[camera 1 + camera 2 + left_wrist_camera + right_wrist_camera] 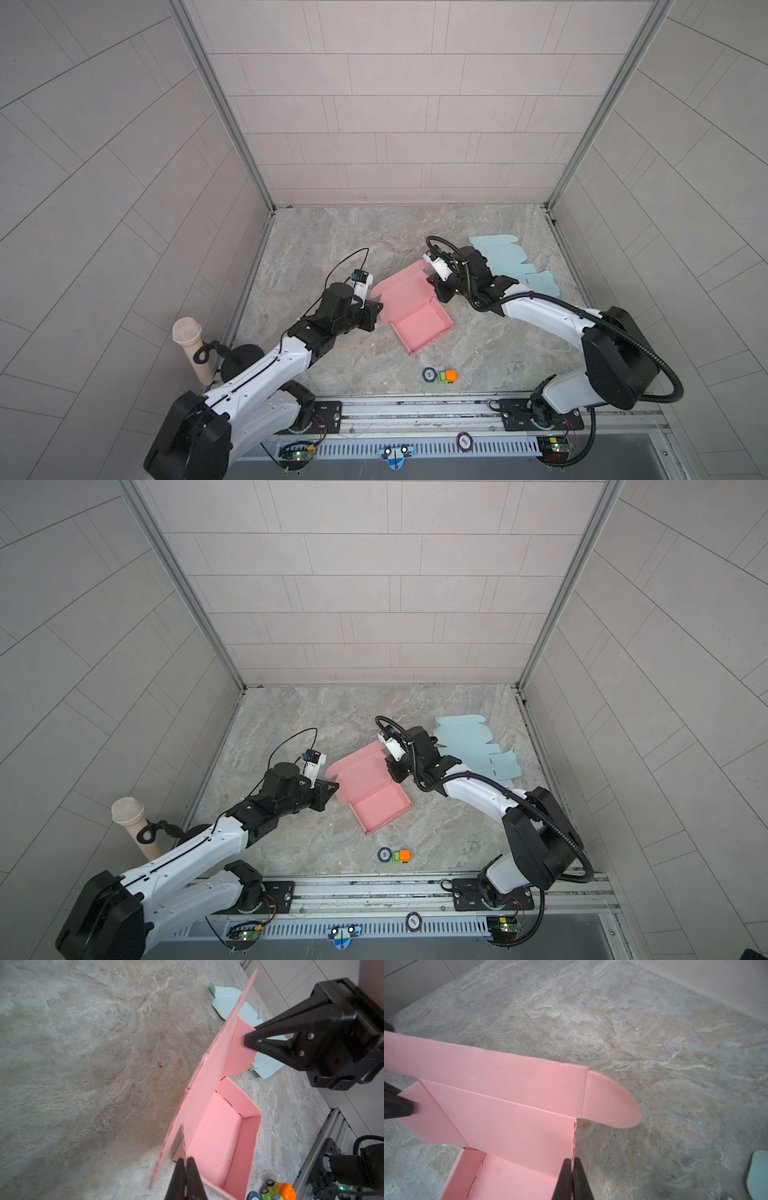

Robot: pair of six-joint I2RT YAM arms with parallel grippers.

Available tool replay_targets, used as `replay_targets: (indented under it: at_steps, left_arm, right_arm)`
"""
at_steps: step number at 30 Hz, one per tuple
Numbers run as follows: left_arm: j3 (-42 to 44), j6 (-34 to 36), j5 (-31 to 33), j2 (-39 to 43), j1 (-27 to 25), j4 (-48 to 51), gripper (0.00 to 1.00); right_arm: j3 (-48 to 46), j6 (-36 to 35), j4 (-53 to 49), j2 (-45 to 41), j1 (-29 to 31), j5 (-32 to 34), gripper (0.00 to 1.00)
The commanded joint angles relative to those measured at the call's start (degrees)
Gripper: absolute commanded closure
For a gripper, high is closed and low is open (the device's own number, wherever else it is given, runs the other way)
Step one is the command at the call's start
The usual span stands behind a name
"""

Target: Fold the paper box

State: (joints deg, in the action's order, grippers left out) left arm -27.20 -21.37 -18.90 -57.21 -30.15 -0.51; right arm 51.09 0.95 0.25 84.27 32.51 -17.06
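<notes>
Obs.: the pink paper box lies mid-surface between both arms, tray down, lid tilted up. The left gripper is clenched on the lid's near side flap. The right gripper is clenched on the lid's opposite edge.

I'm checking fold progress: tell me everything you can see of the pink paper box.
The pink box looks like thin card. Its tray is formed, walls up, resting on the marble table. The lid stands raised, rounded corner tab unfolded. The left gripper and right gripper each pinch a side of the lid.
</notes>
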Motion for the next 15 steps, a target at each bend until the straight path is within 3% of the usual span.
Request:
replay_targets:
  at_steps: [1,8,15]
  left_arm:
    - [-4.1,0.6,3.5,-1.2,-0.2,1.6,0.96]
    - [-8.0,-0.3,7.8,-5.0,-0.1,0.4,0.96]
    - [-9.8,0.0,7.6,-8.3,-0.2,-3.6,0.96]
  right_arm:
    - [-1.5,1.5,2.6,-2.4,1.2,1.3,1.0]
    - [-1.5,4.1,3.7,-1.9,4.9,6.4,1.0]
    - [1.6,8.8,3.3,1.1,6.9,12.5,1.0]
